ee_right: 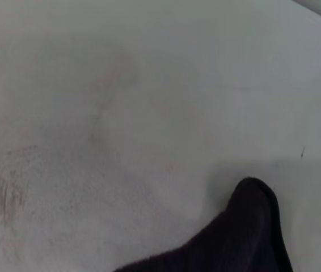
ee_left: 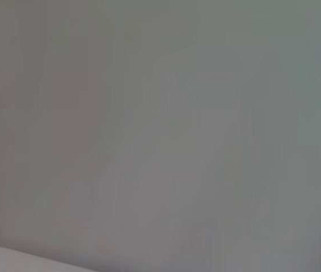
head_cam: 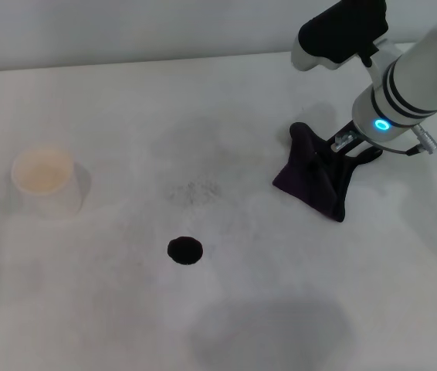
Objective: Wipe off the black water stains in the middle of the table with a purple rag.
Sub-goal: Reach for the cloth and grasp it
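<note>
The black water stain [head_cam: 184,250] is a small round blot on the white table [head_cam: 226,100], near the middle front. The purple rag [head_cam: 313,174] lies bunched at the right, well apart from the stain, with one corner standing up. My right gripper [head_cam: 345,149] reaches down onto the rag's far side, and its dark fingers are open at the cloth. A fold of the purple rag [ee_right: 245,238] also shows in the right wrist view over the bare table [ee_right: 149,85]. The left arm is out of sight; its wrist view shows only a grey wall.
A white paper cup [head_cam: 45,179] stands at the left of the table. A faint grey speckled smudge [head_cam: 194,189] lies between the stain and the rag. The table's far edge [head_cam: 126,66] runs along the back.
</note>
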